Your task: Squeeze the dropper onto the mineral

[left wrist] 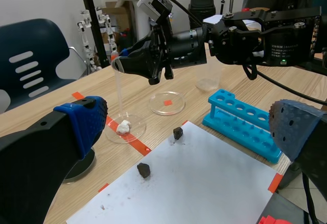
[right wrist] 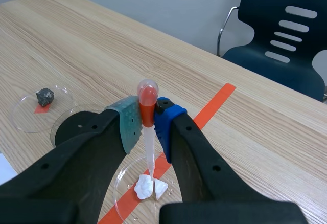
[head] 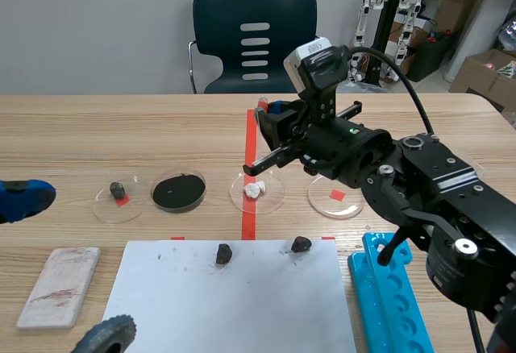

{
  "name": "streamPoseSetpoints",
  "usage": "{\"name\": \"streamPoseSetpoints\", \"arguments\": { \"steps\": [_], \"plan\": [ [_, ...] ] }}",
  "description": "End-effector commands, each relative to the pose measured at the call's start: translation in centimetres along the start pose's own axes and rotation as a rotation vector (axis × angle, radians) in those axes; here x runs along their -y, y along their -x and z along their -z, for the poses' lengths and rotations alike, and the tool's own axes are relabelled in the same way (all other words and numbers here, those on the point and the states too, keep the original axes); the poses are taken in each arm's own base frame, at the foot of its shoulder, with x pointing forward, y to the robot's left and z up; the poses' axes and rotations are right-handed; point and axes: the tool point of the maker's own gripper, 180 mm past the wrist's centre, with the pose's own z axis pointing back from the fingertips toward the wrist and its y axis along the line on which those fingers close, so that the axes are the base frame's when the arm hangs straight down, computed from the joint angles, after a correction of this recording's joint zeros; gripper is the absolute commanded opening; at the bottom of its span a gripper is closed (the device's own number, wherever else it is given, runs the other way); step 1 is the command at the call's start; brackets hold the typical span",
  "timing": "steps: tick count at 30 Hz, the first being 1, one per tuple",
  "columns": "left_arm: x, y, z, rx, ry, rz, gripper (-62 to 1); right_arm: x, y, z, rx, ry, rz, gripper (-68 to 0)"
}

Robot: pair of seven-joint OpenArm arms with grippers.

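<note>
R tool [right wrist: 147, 127] holds the dropper [right wrist: 149, 155]: pads narrow, clamped on the lower part of the red bulb, w/ the bulb's top poking out above them. The dropper's long axis is near upright, tip down. Taking 12 o'clock as the far side of the table [head: 97, 135] from the robot, the R arm comes in from approx 4 o'clock and its tool sits past ctr, over the tape line.

Key relation: the white mineral [right wrist: 148, 187] lies straight under the dropper tip, in a clear dish [right wrist: 121, 185] that sits on the tape line. In the R wrist view the tip ends right at the top of the lumps; can't tell if it's touching or just above. No sideways offset shows in either wrist view.

L tool [left wrist: 188, 119] is wide open, holding nothing, high at approx 8 o'clock from the dish, well apart. R arm is clearly the nearer one.

Judgement: alignment looks done. What's left is the squeeze itself, i.e. pads closing further on the bulb w/o tilting the tube. Risk: the grip sits low on the bulb, so it may slip or push out little liquid.

Nearby: black dish [head: 179, 192] at 9 o'clock of the clear dish, empty dish [head: 334, 198] at 3 o'clock. Toward 6 o'clock, a dark rock [head: 224, 253] and another [head: 301, 244] on the paper [head: 234, 313].
</note>
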Motion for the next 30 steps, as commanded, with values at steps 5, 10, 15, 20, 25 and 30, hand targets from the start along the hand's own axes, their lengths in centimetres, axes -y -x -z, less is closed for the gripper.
{"name": "streamPoseSetpoints", "arguments": {
  "steps": [5,10,15,20,25,30],
  "plan": [
    [-0.12,-0.41,-0.03,0.020,-0.014,-0.007,1.4,0.24,-1.54,0.53,0.045,0.002,-0.009,-59.6],
    [-0.12,-0.41,-0.03,0.020,-0.014,-0.007,1.4,0.06,-1.68,0.66,0.050,0.001,0.000,-59.6],
    [-0.12,-0.41,-0.03,0.020,-0.014,-0.007,1.4,-0.07,-1.77,0.74,0.055,0.001,0.009,-59.6],
    [-0.12,-0.41,-0.03,0.020,-0.014,-0.007,1.4,0.07,-1.45,0.71,0.054,0.007,0.049,-59.6],
    [-0.12,-0.41,-0.03,0.020,-0.014,-0.007,1.4,0.12,-1.31,0.69,0.052,0.009,0.058,-59.6],
    [-0.12,-0.41,-0.03,0.020,-0.014,-0.007,1.4,0.07,-1.21,0.65,0.050,0.008,0.058,-59.6]
  ]
}}
